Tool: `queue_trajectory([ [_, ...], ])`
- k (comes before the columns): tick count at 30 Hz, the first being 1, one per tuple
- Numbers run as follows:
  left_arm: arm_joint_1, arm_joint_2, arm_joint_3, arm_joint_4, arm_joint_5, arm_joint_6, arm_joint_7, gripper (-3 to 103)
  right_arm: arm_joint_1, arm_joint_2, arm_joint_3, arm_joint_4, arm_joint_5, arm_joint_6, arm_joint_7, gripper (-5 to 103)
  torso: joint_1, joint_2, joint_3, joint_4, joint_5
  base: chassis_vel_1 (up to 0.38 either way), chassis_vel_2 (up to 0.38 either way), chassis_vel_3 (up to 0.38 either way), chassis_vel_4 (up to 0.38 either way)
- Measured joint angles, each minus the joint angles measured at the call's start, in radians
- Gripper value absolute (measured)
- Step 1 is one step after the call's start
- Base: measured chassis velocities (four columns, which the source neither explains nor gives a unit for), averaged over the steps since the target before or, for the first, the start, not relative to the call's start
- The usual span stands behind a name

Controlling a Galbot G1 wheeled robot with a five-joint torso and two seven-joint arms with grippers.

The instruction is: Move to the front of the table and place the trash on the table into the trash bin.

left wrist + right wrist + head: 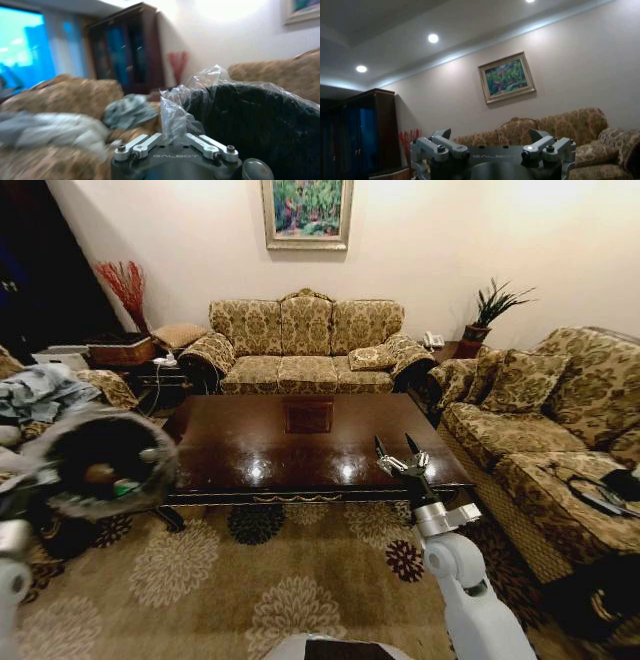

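1. The left gripper (175,144) is clenched on the crinkled clear liner at the rim of the trash bin (112,463). It holds the bin up at the left edge of the head view, tipped so that its dark mouth faces the camera. Held like that, I'd judge, it is ready to take litter beside the table.
2. Inside the bin, small bits of trash (100,474) show: something tan and, next to it, something green. The rest I cannot make out.
3. The right gripper (398,452) hovers over the table's near right corner at centre right of the head view, its dark fingers spread and grasping nothing.
4. The table (250,445) fills the middle of the head view. It is long, low and glossy dark brown, with lamp glare on its polish, a square inlaid panel, and nothing lying on it that I can see.
5. The bin's wall looks matt black and slightly rough under the thin wrinkled plastic in the left wrist view.
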Motion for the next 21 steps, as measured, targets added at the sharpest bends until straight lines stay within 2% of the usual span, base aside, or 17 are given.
queue_trajectory([
  [2,0.000,-0.028,-0.009,0.057,0.027,-0.040,0.000,3,-0.004,0.008,-0.005,-0.004,0.000,0.001,-0.001,100,0.000,0.000,0.000,0.0000,0.0007,-0.035,0.023,0.014,-0.025],
  [3,0.000,-0.028,-0.009,0.057,0.027,-0.040,0.000,3,-0.004,0.008,-0.005,-0.004,0.000,0.001,-0.001,100,0.000,0.000,0.000,0.0000,0.0007,0.000,0.000,0.000,0.000],
  [6,-0.014,-0.052,0.002,0.179,0.062,-0.077,-0.003,3,-0.018,0.010,-0.006,-0.005,-0.001,0.005,-0.001,100,-0.002,0.001,-0.001,0.0004,0.0009,0.000,0.000,0.000,0.000],
  [7,-0.014,-0.052,0.002,0.179,0.062,-0.077,-0.003,3,-0.018,0.010,-0.006,-0.005,-0.001,0.005,-0.001,100,-0.002,0.001,-0.001,0.0004,0.0009,0.000,0.000,0.000,0.000],
  [10,-0.011,-0.056,0.047,0.271,0.069,-0.101,-0.012,3,-0.029,0.000,0.002,-0.006,0.001,0.007,0.000,100,-0.002,0.001,-0.001,0.0003,-0.0001,0.000,0.000,0.000,0.000],
  [16,-0.038,-0.058,0.085,0.381,0.116,-0.133,-0.016,3,-0.037,0.005,0.006,-0.004,-0.002,-0.004,0.002,100,-0.001,0.000,-0.001,-0.0004,0.0019,0.000,0.000,0.000,0.000],
  [18,-0.057,-0.058,0.118,0.451,0.131,-0.152,-0.017,3,-0.040,0.015,0.012,0.001,-0.010,-0.023,0.001,100,-0.001,0.000,-0.001,-0.0001,0.0002,0.000,0.000,0.000,0.000],
  [21,-0.100,-0.058,0.180,0.587,0.159,-0.186,-0.018,3,-0.050,0.024,0.019,0.005,-0.044,-0.035,-0.001,100,-0.002,0.001,-0.001,0.0003,0.0007,0.000,0.000,0.000,0.000],
])
